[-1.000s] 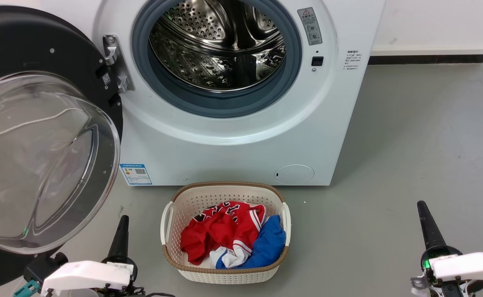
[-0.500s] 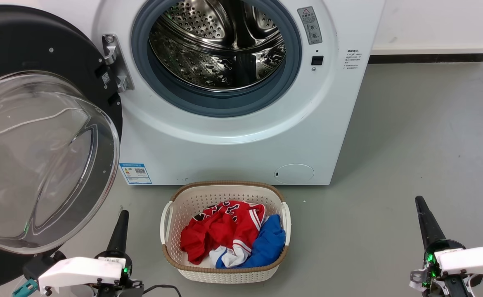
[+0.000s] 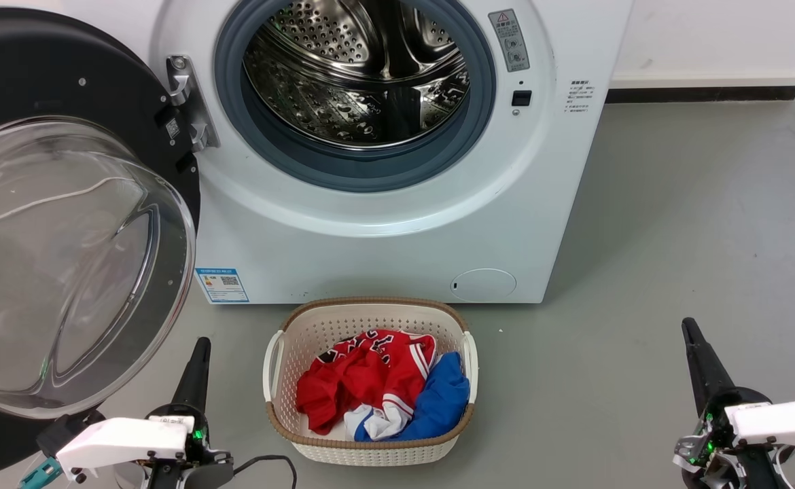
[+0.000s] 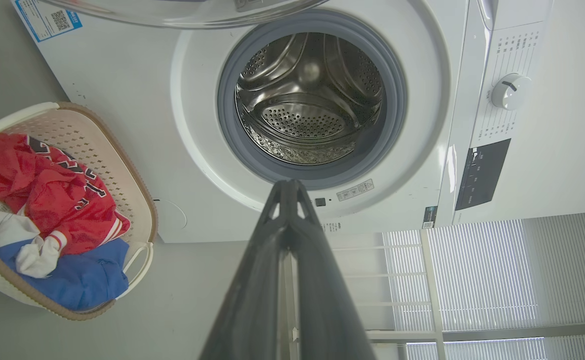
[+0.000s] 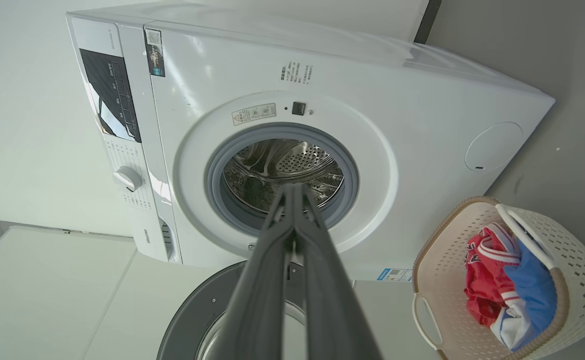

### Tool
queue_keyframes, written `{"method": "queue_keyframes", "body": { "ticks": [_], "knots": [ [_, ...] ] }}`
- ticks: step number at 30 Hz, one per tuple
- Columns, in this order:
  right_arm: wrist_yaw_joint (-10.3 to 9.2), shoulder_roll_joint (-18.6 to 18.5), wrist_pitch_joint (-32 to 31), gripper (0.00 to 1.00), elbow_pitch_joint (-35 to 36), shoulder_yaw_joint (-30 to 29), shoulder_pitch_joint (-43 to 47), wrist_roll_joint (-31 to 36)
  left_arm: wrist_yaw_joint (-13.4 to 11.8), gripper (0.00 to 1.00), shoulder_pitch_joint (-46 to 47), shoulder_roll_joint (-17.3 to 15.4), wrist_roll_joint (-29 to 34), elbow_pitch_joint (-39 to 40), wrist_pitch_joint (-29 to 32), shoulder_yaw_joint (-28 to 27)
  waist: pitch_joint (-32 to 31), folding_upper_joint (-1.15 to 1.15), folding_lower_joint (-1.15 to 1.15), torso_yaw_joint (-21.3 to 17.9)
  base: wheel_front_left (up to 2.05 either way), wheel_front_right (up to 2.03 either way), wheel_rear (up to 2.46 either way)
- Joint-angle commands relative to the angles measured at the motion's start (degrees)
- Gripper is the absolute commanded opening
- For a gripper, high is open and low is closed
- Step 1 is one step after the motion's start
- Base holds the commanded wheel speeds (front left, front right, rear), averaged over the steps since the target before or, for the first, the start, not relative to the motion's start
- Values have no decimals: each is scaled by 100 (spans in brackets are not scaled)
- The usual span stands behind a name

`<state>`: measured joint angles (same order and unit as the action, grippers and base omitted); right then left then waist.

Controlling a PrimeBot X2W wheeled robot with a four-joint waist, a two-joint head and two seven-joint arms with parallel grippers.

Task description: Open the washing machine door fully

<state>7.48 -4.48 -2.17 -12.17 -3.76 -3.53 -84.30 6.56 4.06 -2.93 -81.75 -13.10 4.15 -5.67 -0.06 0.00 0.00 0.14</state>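
The white washing machine (image 3: pixel 384 231) fills the top of the head view, its steel drum (image 3: pixel 357 75) exposed. Its big black washing machine door (image 3: pixel 64 224) with a bulging clear glass bowl is swung wide out to the left on its hinge (image 3: pixel 187 102). My left gripper (image 3: pixel 200 345) is shut and empty at the lower left, just below the door's lower edge and apart from it. At the lower right my right gripper (image 3: pixel 688 324) is shut and empty over bare floor. Both wrist views look at the washing machine (image 4: pixel 122 75) (image 5: pixel 422 135); the door (image 5: pixel 192 320) shows low in the right one.
A beige laundry basket (image 3: pixel 370 448) holding red, white and blue clothes stands on the grey floor in front of the washer, between my grippers. A white wall with a dark skirting (image 3: pixel 703 96) runs behind on the right.
Both grippers have slid slightly forward toward the washer. The door, washer and basket have stayed put.
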Motion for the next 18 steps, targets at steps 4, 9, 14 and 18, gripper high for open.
{"method": "queue_keyframes", "body": {
  "ticks": [4,9,14,18],
  "knots": [
    [2,-5,-84,0,-38,-27,-166,-263,52,0,144,7,-275,-21,67,-28,5,0,0,-3,0,0,0],
    [2,2,-141,0,-81,-41,-191,-477,66,0,168,8,-503,-48,126,-52,10,0,0,-6,0,0,0],
    [2,9,-200,0,-127,-57,-243,-669,84,0,208,8,-729,-69,178,-70,15,0,0,-9,0,0,0],
    [2,13,-242,0,-150,-67,-269,-791,94,0,233,9,-853,-83,208,-85,18,0,0,-11,0,0,0]
  ]
}}
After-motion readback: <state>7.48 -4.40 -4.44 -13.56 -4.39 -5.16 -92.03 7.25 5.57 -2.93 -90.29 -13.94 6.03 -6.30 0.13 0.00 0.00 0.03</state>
